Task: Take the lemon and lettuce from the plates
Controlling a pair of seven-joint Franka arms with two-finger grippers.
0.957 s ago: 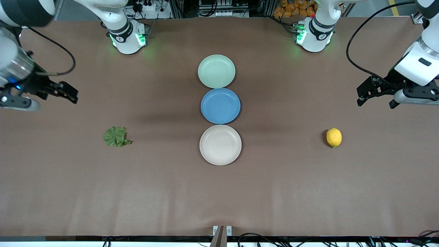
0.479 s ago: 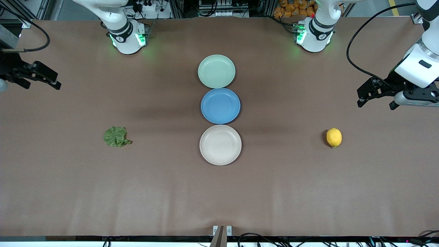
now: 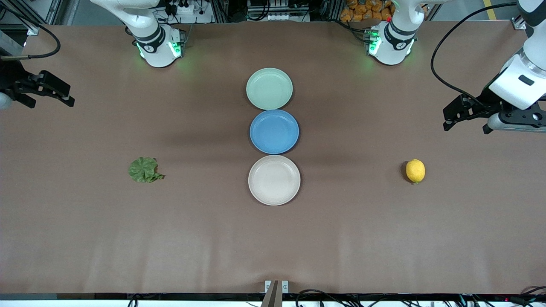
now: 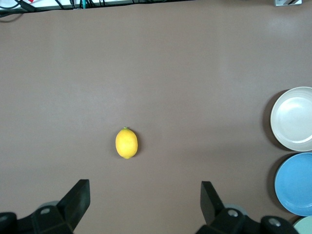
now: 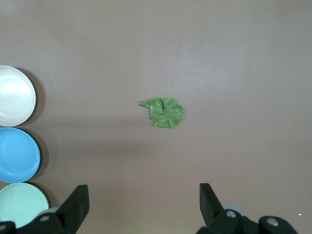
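The yellow lemon [image 3: 415,171] lies on the bare table toward the left arm's end, also in the left wrist view [image 4: 126,143]. The green lettuce [image 3: 145,169] lies on the bare table toward the right arm's end, also in the right wrist view [image 5: 164,113]. The mint plate [image 3: 269,88] and the beige-white plate [image 3: 274,180] stand empty mid-table. My left gripper [image 3: 467,117] is open and empty, raised over the table's end. My right gripper [image 3: 49,94] is open and empty, raised over the other end.
A blue plate [image 3: 274,131] stands empty between the mint and beige-white plates, the three in a row across the table's middle. The arm bases [image 3: 158,47] stand at the table's edge farthest from the front camera.
My right gripper has drawn back and up toward its end of the table. My left gripper has held its height. Lemon, lettuce and plates have not moved.
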